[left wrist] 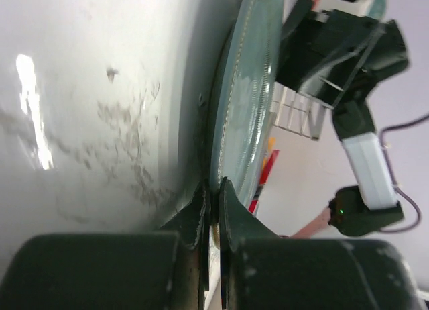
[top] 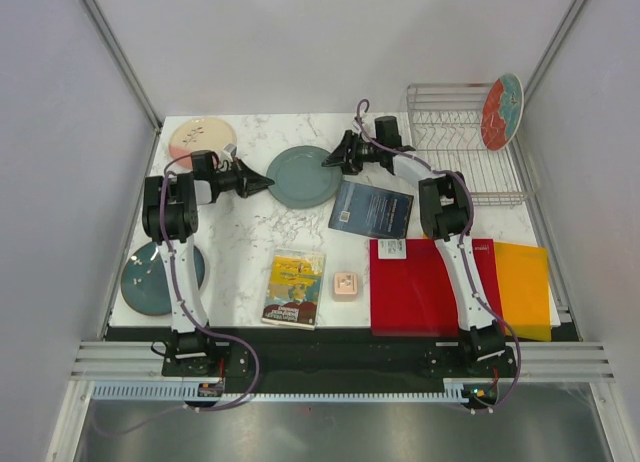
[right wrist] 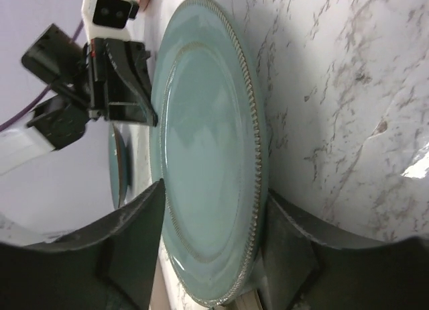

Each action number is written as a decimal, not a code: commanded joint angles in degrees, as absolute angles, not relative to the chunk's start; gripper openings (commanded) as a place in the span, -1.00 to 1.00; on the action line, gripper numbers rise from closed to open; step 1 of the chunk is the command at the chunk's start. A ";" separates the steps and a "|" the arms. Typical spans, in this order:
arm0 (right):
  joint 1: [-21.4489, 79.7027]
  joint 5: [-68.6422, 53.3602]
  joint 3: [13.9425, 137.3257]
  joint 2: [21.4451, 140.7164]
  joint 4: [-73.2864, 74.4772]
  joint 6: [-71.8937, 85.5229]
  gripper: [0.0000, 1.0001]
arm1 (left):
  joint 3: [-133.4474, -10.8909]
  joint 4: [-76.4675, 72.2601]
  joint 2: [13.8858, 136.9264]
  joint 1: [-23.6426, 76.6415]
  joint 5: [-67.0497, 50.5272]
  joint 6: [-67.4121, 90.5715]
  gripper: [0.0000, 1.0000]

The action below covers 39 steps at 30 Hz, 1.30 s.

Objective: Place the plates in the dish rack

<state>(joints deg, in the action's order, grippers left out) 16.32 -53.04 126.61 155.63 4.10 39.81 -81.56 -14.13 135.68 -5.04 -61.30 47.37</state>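
The grey-green plate (top: pixel 303 176) lies on the marble table between both grippers. My left gripper (top: pixel 264 185) is shut, its tips (left wrist: pixel 213 186) against the plate's left rim (left wrist: pixel 249 102). My right gripper (top: pixel 335 160) is open and straddles the plate's right rim (right wrist: pixel 201 109), one finger over it and one under it (right wrist: pixel 214 189). The red floral plate (top: pixel 501 112) stands on edge in the silver wire dish rack (top: pixel 450 147) at the back right. The cream-and-pink plate (top: pixel 202 138) lies at the back left. The dark teal plate (top: pixel 160 277) lies at the front left.
A dark blue book (top: pixel 371 208) lies just right of the grey-green plate. A yellow book (top: pixel 295 287) and a small pink box (top: pixel 346 284) lie near the front. A red mat (top: pixel 430 282) and an orange sheet (top: pixel 522 287) lie at the front right.
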 commanded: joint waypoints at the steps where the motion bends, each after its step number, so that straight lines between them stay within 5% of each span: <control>1: 20.13 -63.02 122.53 159.00 3.43 46.14 0.16 | -84.55 -40.94 140.35 -4.13 -72.33 62.74 -0.95; 7: 19.86 -60.65 123.39 158.47 1.76 46.41 -0.27 | -85.08 -39.56 142.12 -4.04 -72.95 63.99 -0.90; 11: 19.86 -58.89 126.03 157.41 1.93 44.83 -0.93 | -84.99 -33.15 140.46 -4.22 -72.51 58.82 -0.45; 13: 19.86 -57.13 128.13 156.37 2.46 43.86 -1.00 | -85.08 -28.33 139.40 -4.57 -71.99 56.18 -0.28; 18: 19.69 -52.30 133.59 152.41 5.88 37.54 -1.00 | -85.08 -15.04 131.77 -6.15 -69.26 44.21 0.99; 27: 18.46 -32.54 143.26 138.71 22.39 18.91 -1.00 | -86.13 3.83 118.92 -8.09 -61.27 29.63 0.99; 39: 5.37 -19.44 138.08 116.21 31.90 5.89 -1.00 | -85.34 8.52 113.82 -7.21 -52.83 20.23 1.00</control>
<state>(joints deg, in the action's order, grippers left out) 9.47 -24.82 137.75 125.67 33.08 10.26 -84.68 5.43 116.55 -7.77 -56.60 27.16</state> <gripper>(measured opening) 0.059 0.996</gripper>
